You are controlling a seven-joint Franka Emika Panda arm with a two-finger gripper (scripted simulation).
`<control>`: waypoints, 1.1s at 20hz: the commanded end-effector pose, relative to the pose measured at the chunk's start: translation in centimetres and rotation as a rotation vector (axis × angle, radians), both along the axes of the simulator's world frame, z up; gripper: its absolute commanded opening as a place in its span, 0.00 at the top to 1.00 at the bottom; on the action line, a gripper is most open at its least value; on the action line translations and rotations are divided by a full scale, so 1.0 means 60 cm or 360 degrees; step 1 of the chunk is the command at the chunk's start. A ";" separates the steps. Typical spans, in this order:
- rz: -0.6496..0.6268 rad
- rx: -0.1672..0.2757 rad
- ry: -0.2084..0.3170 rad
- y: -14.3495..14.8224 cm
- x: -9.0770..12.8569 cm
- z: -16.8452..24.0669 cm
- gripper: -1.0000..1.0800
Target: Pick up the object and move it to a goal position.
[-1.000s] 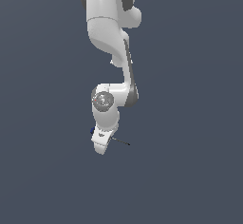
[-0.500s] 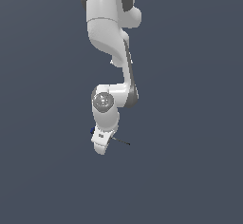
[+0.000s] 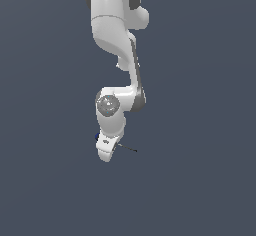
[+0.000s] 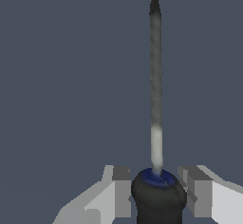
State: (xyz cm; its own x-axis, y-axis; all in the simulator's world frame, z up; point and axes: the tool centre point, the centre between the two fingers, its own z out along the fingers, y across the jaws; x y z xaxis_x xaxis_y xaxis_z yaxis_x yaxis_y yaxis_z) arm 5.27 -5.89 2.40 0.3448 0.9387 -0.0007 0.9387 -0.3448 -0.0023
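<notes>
a: white panda arm [image 3: 116, 55], hanging down from the top of the exterior view, bent at a grey-capped joint [image 3: 108, 105]. plain grey-blue tabletop [image 3: 200, 180] all around.

b: and lower down?

a: end effector [image 3: 106, 149] low, close to the tabletop; contact impossible to judge. in the wrist view [image 4: 158, 190], fingers [image 4: 121, 192] on either side of a screwdriver [image 4: 155, 123], right against its black handle with the blue collar.

b: gripping or merely close?

a: looks clamped on the handle. thin dark shaft pointing straight away from the wrist; in the exterior view sticking out [image 3: 127, 148] toward the exterior view's right, just beside the end effector, with a speck of blue on the opposite side.
</notes>
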 end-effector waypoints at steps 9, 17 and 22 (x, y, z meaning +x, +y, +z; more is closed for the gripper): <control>0.0001 -0.0001 -0.0003 -0.013 -0.003 0.122 1.00; 0.0001 0.0000 -0.0004 -0.024 -0.004 0.229 1.00; 0.0001 0.0000 -0.0004 -0.027 -0.003 0.258 1.00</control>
State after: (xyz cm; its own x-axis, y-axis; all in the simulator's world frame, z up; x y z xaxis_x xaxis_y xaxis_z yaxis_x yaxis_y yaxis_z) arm 5.07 -7.48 17.42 0.3442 0.9389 0.0000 0.9389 -0.3442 0.0008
